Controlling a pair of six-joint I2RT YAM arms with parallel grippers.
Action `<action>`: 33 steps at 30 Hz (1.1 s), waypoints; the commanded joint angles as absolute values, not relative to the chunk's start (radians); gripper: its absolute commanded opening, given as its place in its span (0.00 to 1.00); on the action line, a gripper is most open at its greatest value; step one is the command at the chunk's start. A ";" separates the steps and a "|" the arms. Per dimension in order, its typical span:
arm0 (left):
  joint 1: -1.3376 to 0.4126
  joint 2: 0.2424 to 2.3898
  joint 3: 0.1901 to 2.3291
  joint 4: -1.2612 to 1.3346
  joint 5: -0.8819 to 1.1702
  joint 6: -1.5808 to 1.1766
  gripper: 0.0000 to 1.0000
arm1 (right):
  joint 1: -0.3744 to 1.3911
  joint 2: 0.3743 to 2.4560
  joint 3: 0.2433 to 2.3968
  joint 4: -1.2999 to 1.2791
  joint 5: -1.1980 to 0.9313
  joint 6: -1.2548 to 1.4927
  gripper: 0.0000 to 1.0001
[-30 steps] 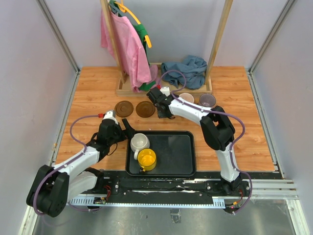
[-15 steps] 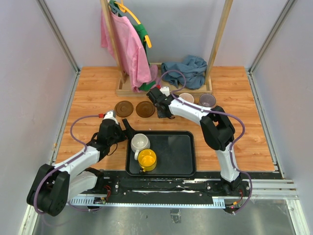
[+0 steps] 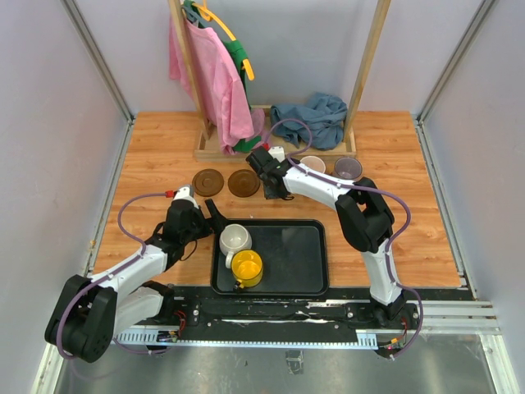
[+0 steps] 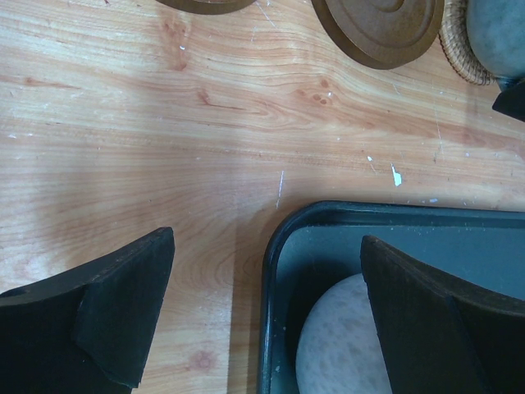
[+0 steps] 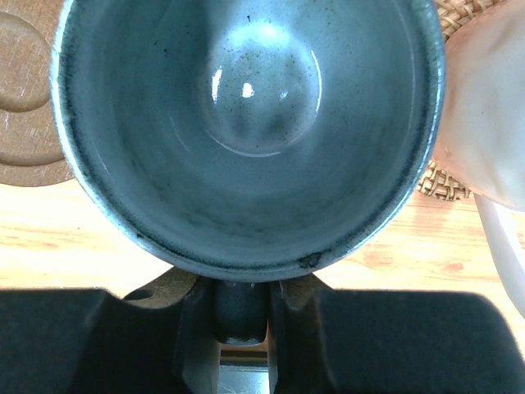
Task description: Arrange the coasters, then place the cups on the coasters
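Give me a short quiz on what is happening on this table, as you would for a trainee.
1. True or false: the yellow cup stands inside the black tray.
2. What is the right tool clamped on? A) the grey cup, by its handle. B) the white cup. C) the pink cloth.
3. In the overhead view, how many dark brown coasters lie bare, with no cup on them?

Key: 1 true; 2 A; 3 two.
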State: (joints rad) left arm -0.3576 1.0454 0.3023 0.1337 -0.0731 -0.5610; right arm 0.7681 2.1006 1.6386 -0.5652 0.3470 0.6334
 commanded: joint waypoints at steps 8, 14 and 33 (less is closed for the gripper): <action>-0.367 1.043 0.307 0.141 -0.069 -0.548 1.00 | 0.757 2.098 1.637 -0.535 0.384 0.658 0.33; -0.367 1.036 0.304 0.140 -0.069 -0.548 1.00 | 0.758 2.093 1.626 -0.537 0.381 0.664 0.52; -0.367 1.016 0.296 0.129 -0.069 -0.555 1.00 | 0.758 2.045 1.555 -0.541 0.364 0.687 0.61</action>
State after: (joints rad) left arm -0.3576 1.0359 0.3019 0.1253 -0.0719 -0.5610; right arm 0.7681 2.0926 1.5742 -0.5297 0.3553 0.6628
